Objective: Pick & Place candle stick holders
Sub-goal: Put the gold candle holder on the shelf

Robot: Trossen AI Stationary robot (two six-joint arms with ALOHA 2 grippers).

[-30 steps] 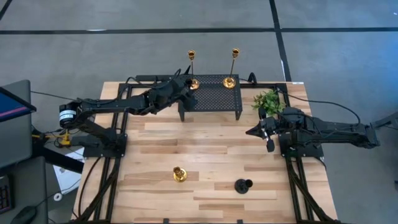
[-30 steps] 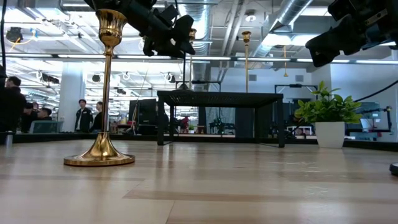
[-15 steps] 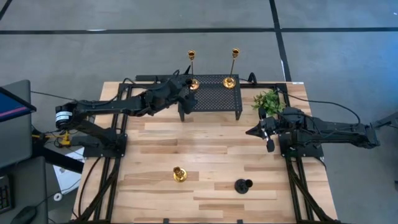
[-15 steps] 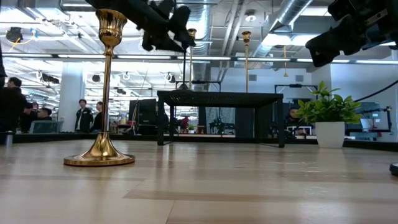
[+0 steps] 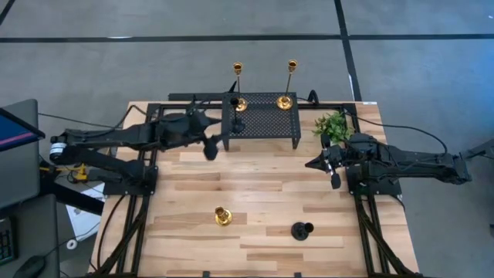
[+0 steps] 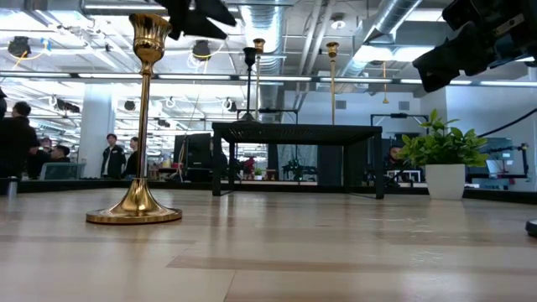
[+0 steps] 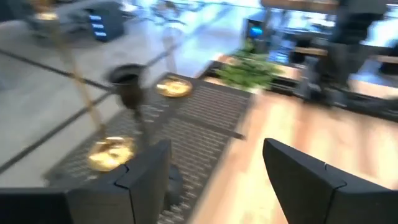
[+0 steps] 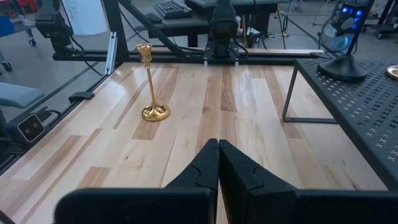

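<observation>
Two tall gold candle stick holders [image 5: 238, 86] [image 5: 288, 83] stand by their bases on the far part of the black mesh rack [image 5: 266, 123]. A black holder [image 5: 235, 112] stands upright near the rack's left end; it also shows in the left wrist view [image 7: 127, 84]. A gold holder [image 5: 222, 217] and a short black holder [image 5: 301, 229] stand on the near table. My left gripper [image 5: 212, 143] is open and empty, just left of the rack. My right gripper [image 5: 312, 164] is shut and empty, above the table's right half.
A small green plant [image 5: 333, 125] in a white pot stands right of the rack, close to my right arm. The wooden table [image 5: 255, 193] lies bare between the rack and the two near holders. People stand in the room behind the table [image 6: 109, 155].
My left gripper has drawn back from the rack's far left part toward the table's left and near edges. The black holder, hidden by the gripper before, now stands free and upright on the rack.
</observation>
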